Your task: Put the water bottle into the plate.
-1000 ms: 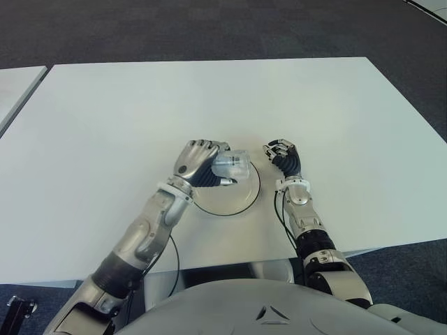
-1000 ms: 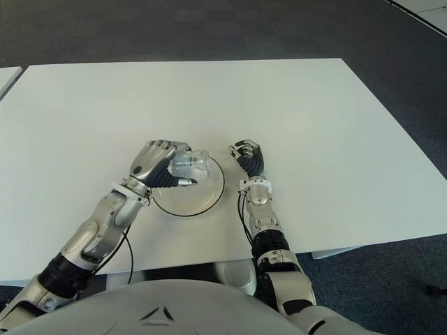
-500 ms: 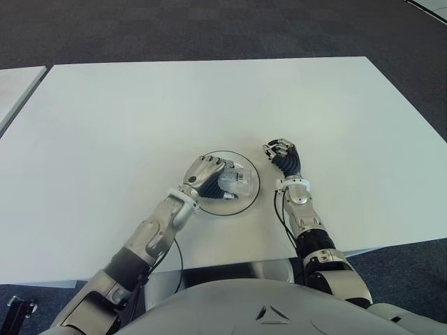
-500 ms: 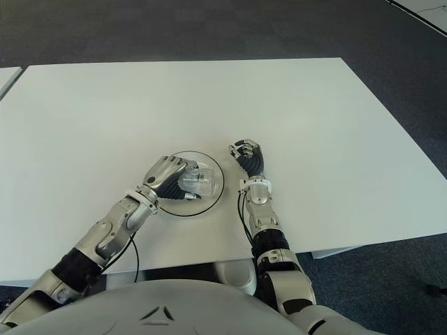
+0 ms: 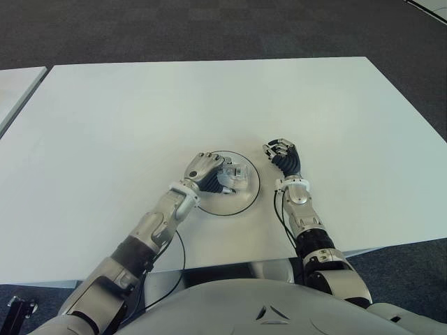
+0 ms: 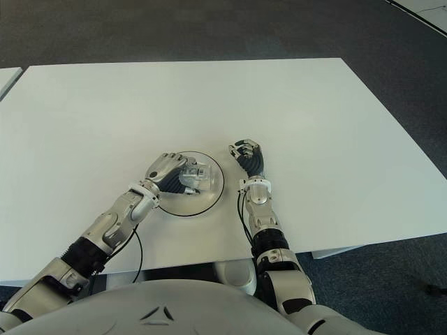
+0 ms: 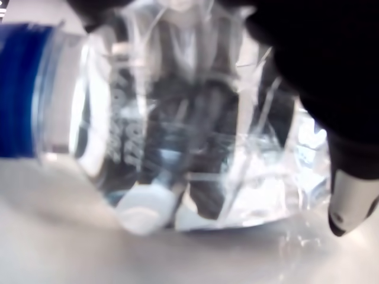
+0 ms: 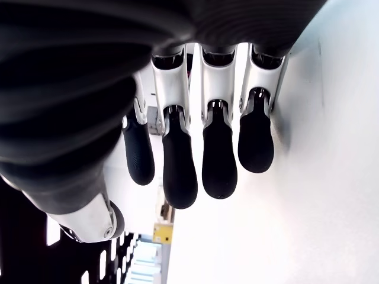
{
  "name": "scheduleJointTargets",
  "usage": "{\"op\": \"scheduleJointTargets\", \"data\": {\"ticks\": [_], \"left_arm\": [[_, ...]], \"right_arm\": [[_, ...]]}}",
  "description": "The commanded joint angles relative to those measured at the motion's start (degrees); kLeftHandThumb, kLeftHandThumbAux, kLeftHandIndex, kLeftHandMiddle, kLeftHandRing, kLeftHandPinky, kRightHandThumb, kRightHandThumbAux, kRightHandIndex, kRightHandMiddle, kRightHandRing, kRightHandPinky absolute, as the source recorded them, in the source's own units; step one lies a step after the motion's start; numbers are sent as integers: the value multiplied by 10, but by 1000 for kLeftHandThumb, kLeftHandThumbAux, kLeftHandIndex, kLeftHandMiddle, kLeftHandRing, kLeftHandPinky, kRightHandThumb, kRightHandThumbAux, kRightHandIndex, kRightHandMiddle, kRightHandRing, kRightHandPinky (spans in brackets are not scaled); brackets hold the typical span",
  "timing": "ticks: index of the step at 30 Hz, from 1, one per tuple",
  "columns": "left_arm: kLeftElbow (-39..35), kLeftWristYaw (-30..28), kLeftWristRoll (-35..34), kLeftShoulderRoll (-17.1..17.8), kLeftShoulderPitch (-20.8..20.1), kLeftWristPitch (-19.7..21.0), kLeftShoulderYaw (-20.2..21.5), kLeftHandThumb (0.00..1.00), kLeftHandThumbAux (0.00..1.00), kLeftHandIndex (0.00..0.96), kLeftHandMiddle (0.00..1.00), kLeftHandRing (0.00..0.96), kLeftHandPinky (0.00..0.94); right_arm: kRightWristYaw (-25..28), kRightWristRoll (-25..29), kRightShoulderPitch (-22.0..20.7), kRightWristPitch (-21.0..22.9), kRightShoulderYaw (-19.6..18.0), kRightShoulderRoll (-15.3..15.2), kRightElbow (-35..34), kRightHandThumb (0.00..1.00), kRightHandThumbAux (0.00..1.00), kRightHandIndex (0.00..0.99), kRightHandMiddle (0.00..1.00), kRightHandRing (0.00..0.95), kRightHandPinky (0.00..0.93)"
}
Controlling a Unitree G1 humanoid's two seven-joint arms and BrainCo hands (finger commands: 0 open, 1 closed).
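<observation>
A clear water bottle with a blue cap lies on its side on the round white plate near the middle of the table. My left hand is curled over the bottle and grips it from the left. In the left wrist view the bottle's ribbed body fills the picture, a dark finger beside it. My right hand shows just right of the plate, fingers curled, holding nothing.
The white table spreads wide to the back and both sides. Another table's corner shows at the far left. Dark carpet lies beyond.
My left hand has come down with the bottle from above the plate until the bottle lies on the plate. The right hand has not moved.
</observation>
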Motion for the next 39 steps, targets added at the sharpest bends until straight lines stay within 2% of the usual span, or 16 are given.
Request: {"op": "scheduleJointTargets", "data": {"ticks": [1, 8, 13, 14, 15, 16, 17, 21, 27, 39], "left_arm": [[43, 15, -6, -3, 8, 0, -1, 851, 665, 406, 562, 787, 764], [76, 46, -4, -3, 0, -18, -7, 847, 662, 405, 584, 713, 668], [90, 58, -1, -2, -10, -31, -13, 832, 673, 376, 526, 539, 523], [93, 59, 0, -2, -11, -33, -14, 767, 614, 326, 458, 464, 462], [98, 59, 1, -1, -14, -36, -16, 743, 593, 308, 433, 436, 440], [104, 60, 2, 0, -17, -40, -19, 687, 572, 252, 350, 342, 354], [108, 60, 4, 1, -20, -42, -21, 633, 568, 196, 268, 251, 259], [122, 66, 16, 4, -28, -45, -27, 491, 585, 57, 75, 60, 58], [133, 92, 27, 6, -32, -47, -31, 391, 561, 6, 7, 6, 6], [144, 160, 47, 8, -33, -44, -43, 217, 466, 0, 0, 0, 0]], "right_arm": [[3, 7, 48, 44, -2, 4, 49, 704, 729, 432, 645, 633, 627], [7, 9, 50, 41, -1, 3, 47, 703, 730, 432, 649, 639, 635], [7, 8, 50, 43, -1, 2, 47, 704, 730, 432, 650, 640, 632], [7, 8, 50, 44, -1, 2, 47, 704, 730, 432, 650, 640, 632], [6, 7, 50, 44, -1, 2, 46, 704, 730, 432, 650, 640, 632], [6, 6, 50, 45, 0, 2, 46, 704, 730, 432, 650, 640, 631], [6, 6, 50, 45, 0, 1, 46, 704, 730, 432, 651, 641, 634], [1, 4, 49, 51, 1, 2, 44, 703, 730, 432, 650, 640, 636], [-1, 5, 47, 56, 0, 4, 44, 703, 730, 432, 651, 641, 636], [4, 8, 46, 45, -1, 4, 50, 704, 730, 432, 655, 645, 636]]}}
